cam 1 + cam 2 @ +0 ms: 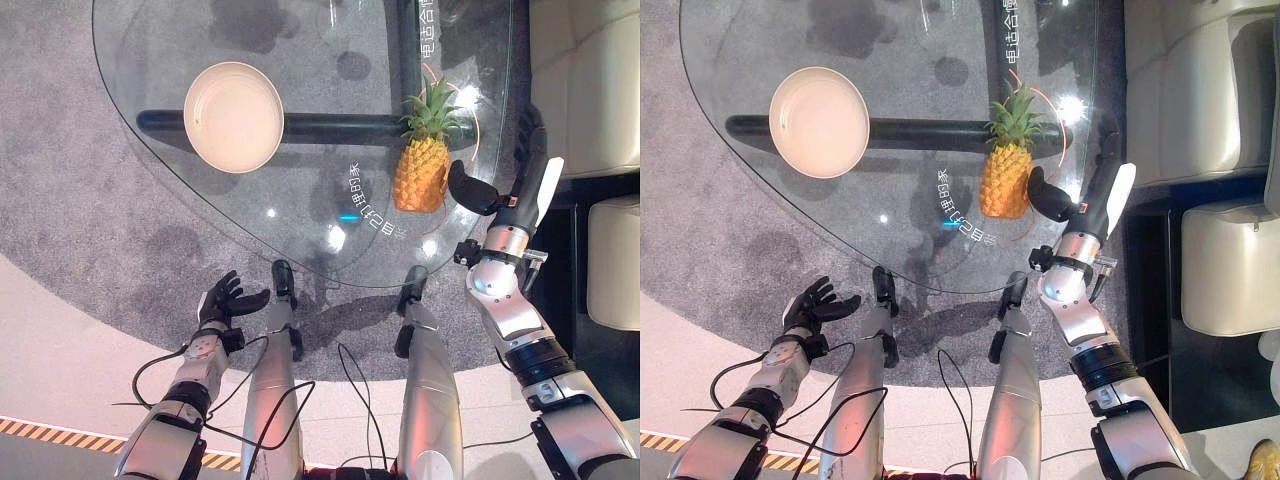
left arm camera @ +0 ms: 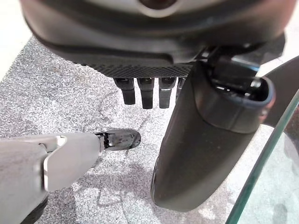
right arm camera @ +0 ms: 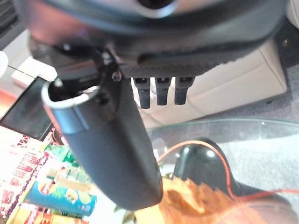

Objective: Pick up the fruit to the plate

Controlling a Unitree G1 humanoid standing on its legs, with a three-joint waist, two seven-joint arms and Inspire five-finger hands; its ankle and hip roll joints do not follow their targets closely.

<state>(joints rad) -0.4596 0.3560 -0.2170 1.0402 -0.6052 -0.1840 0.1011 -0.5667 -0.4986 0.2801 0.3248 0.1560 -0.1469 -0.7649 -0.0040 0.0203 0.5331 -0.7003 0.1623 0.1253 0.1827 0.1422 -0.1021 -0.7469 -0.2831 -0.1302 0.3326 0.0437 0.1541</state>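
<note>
Left hand hangs low over the grey carpet, short of the glass table's near edge, fingers spread and relaxed, holding nothing. Farther in, right hand sits above the table's right side, fingers straight, thumb pointing toward the pineapple just beside it; not gripping it. Pineapple lies on its side on the glass. Farther back and well to the left, the cream plate sits on the glass.
</note>
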